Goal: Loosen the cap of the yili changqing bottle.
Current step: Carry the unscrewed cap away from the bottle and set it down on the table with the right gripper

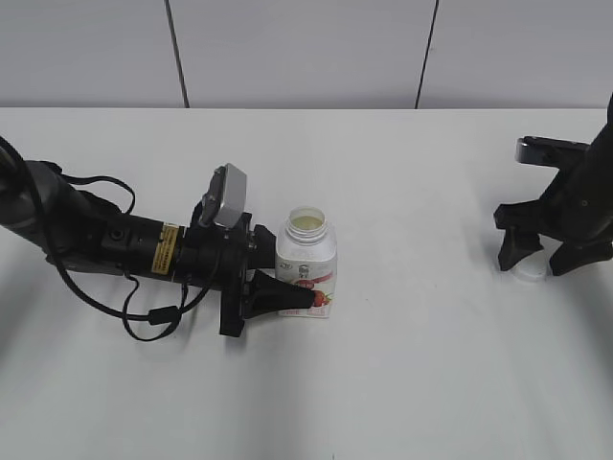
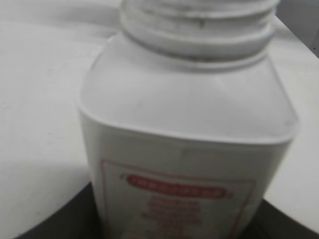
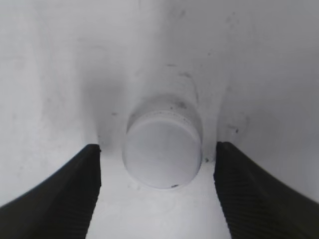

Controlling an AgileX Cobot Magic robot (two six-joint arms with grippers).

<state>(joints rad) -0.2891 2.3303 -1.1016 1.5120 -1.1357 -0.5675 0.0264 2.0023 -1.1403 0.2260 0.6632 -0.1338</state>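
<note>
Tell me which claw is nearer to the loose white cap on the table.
Right. The right claw hangs open directly over the cap, one finger on each side of it. The left claw is far across the table, clamped on the bottle.

Cap (image 1: 528,272) far right of bottle (image 1: 306,261)

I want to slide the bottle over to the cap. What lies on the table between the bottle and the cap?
Nothing: in the exterior view only bare table separates the bottle from the cap.
</note>
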